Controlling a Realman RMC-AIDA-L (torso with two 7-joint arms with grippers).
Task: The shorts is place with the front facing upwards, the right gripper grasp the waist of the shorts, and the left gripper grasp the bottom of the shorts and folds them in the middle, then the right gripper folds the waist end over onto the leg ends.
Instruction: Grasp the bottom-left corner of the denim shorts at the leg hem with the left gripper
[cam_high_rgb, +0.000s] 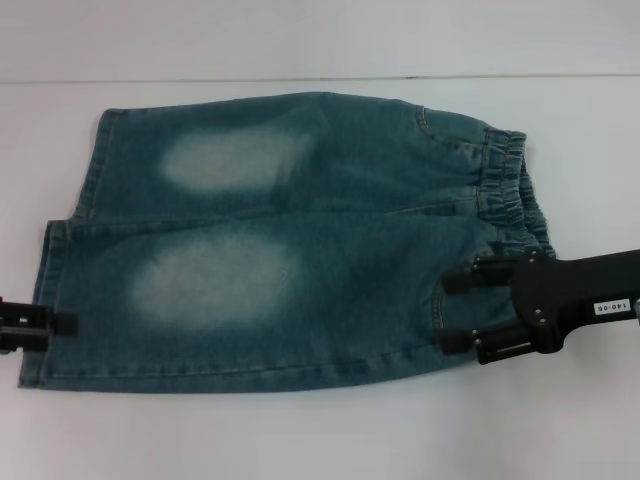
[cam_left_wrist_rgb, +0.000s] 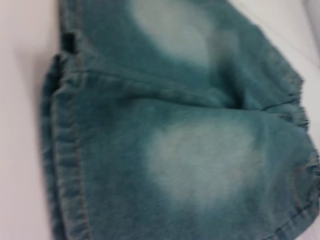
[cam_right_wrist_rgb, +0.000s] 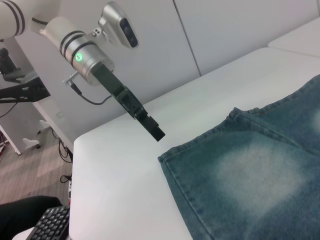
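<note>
The shorts (cam_high_rgb: 300, 250) lie flat on the white table, pale thigh patches up. The puckered waist (cam_high_rgb: 515, 185) is at the right and the straight leg ends (cam_high_rgb: 50, 300) at the left. My right gripper (cam_high_rgb: 452, 312), with its white sticker, hovers open over the near leg just short of the waist, denim showing between its fingers. My left gripper (cam_high_rgb: 60, 323) reaches in from the left edge and sits over the near leg's hem. The right wrist view shows it (cam_right_wrist_rgb: 156, 132) close to the hem corner (cam_right_wrist_rgb: 167, 159). The left wrist view is filled by the shorts (cam_left_wrist_rgb: 190, 150) and their hems (cam_left_wrist_rgb: 65, 165).
Bare white table (cam_high_rgb: 300, 430) surrounds the shorts, with a seam line (cam_high_rgb: 300, 80) behind them. In the right wrist view the table edge (cam_right_wrist_rgb: 75, 190) drops off beyond the left arm, with a keyboard (cam_right_wrist_rgb: 47, 225) and floor below.
</note>
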